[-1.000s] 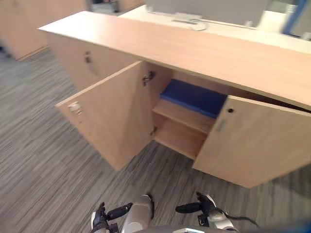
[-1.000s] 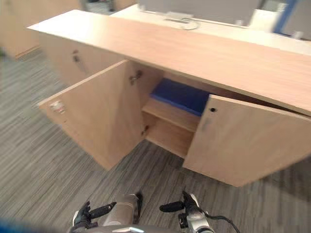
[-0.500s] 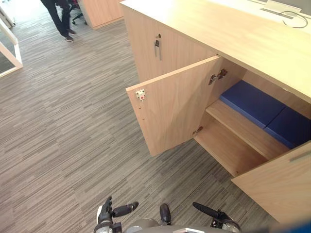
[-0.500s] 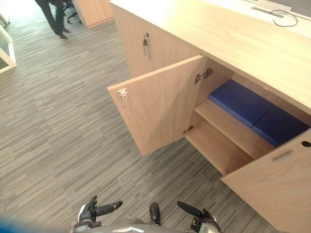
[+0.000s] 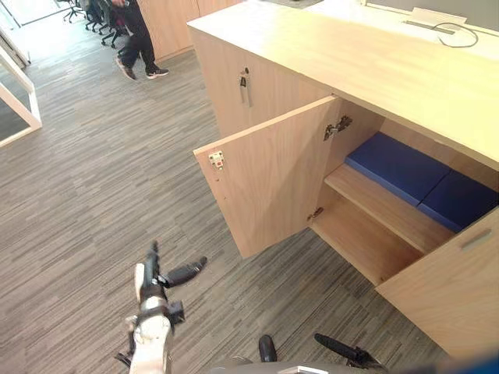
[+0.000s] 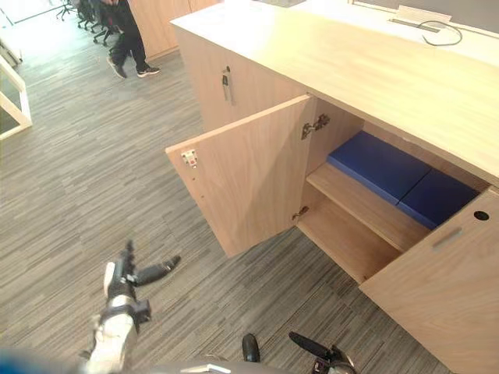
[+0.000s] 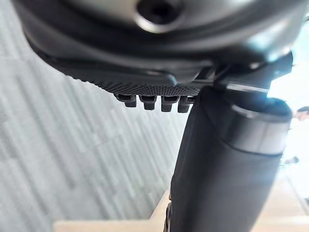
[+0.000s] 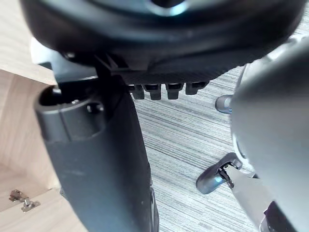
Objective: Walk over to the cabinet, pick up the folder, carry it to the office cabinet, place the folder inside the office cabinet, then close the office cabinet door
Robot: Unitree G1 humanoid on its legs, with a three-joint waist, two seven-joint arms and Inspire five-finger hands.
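item: folder [image 5: 396, 162], blue, flat on upper shelf [image 5: 382, 206] of open cabinet [image 5: 351, 54]. probably light, fairly stiff, smooth-covered; best pinched at front edge. left hand [image 5: 152, 274] spread, empty; right hand [image 5: 343, 351] relaxed, empty.

The left arm [image 5: 152, 344] is a silver-grey tube, ringed at the wrist by a dark collar with small black fittings. The left hand [image 5: 160, 276] beyond it is dark: slim black fingers [image 5: 151, 255], a thicker thumb [image 5: 185, 271] and a pale patch along one side. Seen close, its palm [image 7: 145, 83] carries a fine dotted texture above a row of square fingertips. The right hand [image 5: 347, 352] is of the same dark make, its thumb a smooth black cylinder with small round recesses.
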